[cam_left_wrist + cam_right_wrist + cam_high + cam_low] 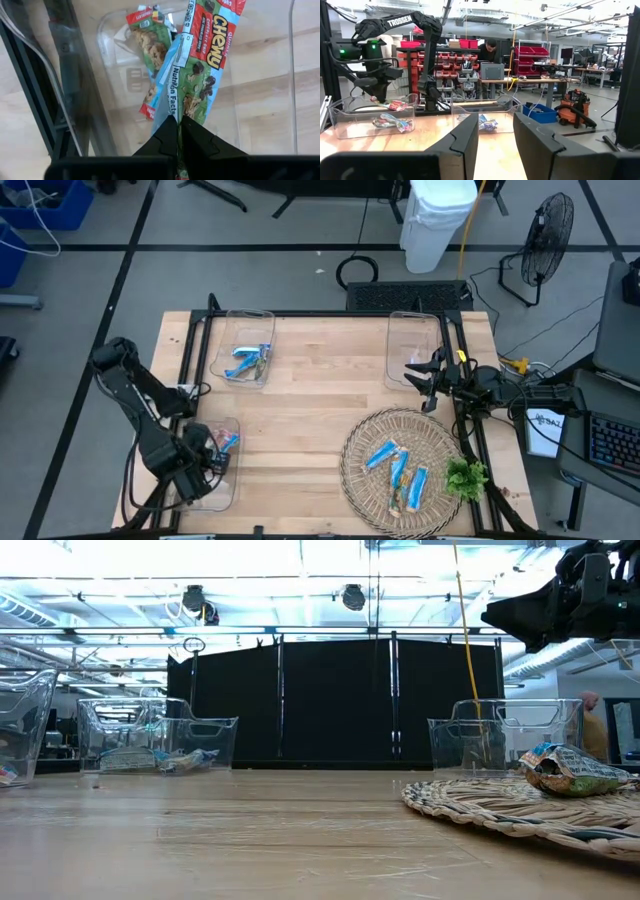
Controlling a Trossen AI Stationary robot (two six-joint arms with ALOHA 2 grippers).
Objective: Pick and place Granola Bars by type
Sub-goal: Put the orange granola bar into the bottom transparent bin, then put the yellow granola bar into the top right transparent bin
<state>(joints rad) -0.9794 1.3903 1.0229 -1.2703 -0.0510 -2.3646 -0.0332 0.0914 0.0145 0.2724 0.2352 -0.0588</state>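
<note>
Holding red/green bar over near-left bin, left claw.

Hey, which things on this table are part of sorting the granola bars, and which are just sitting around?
Part of the job:
- granola bars on the wicker tray
- red and green Chewy bar in the left gripper
- clear bin under that gripper
- far-left clear bin with blue-wrapped bars
- far-right clear bin

Just lying about:
- green leafy sprig
- fan

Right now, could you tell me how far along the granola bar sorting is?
Partly done. The far-left bin holds blue bars, and the near-left bin has one red-green bar. The left pincer grips another red-green bar over that bin. Several bars wait on the wicker mat; the right pincer idles open.
</note>
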